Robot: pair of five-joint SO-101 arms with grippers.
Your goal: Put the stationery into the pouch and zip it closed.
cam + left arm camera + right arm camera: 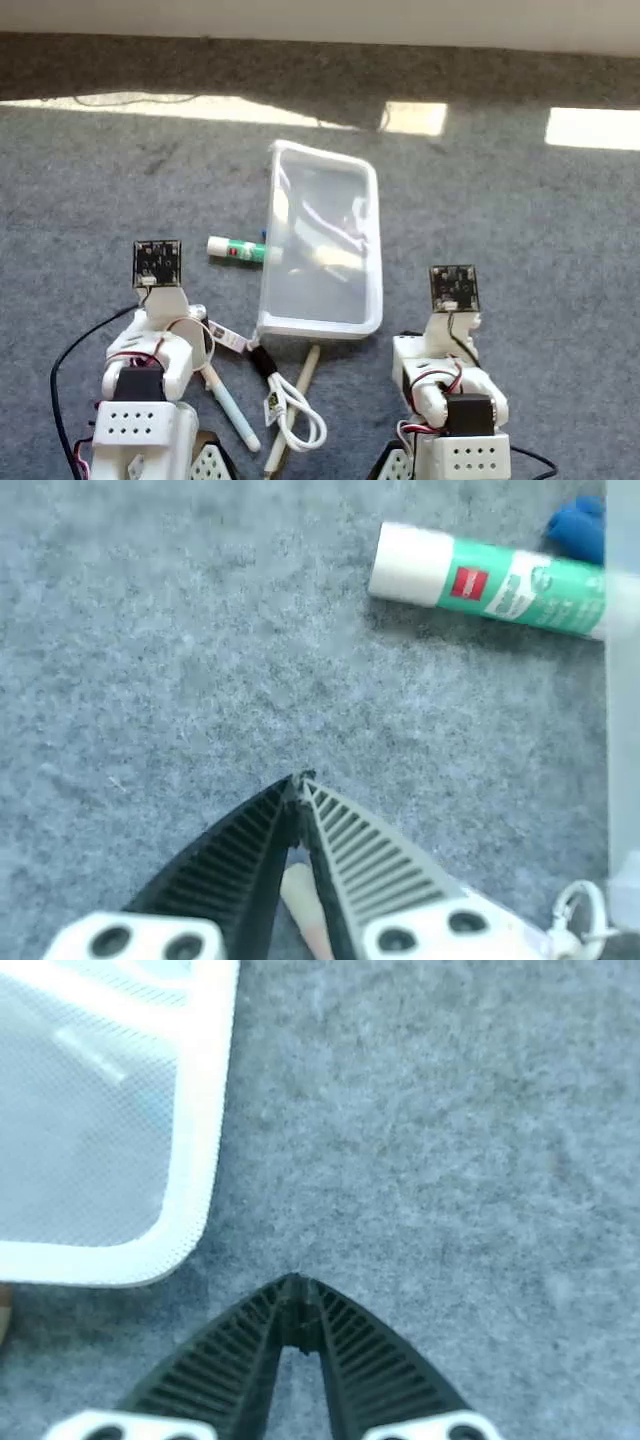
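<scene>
Looking down from the high view, the glue stick point(243, 250) lies beside the left arm point(160, 350), one end touching the pouch point(320, 240). In the left wrist view, the left gripper point(300, 780) is closed tip to tip and empty, with the stick ahead and crosswise to the jaws. In the right wrist view, the right gripper point(297, 1285) is also closed and empty, with a pouch corner just ahead and to one side.

Clear, white-edged pouch point(322, 326) lies flat; glue stick point(243, 250) (green label) at its edge; pen point(230, 408) apart.

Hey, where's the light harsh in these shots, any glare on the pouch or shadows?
High view: sunlight patches blaze on the far carpet, and glare streaks the clear pouch. Left wrist view: the glue stick throws a soft shadow beside it. Right wrist view: the pouch's rim looks washed bright.
</scene>
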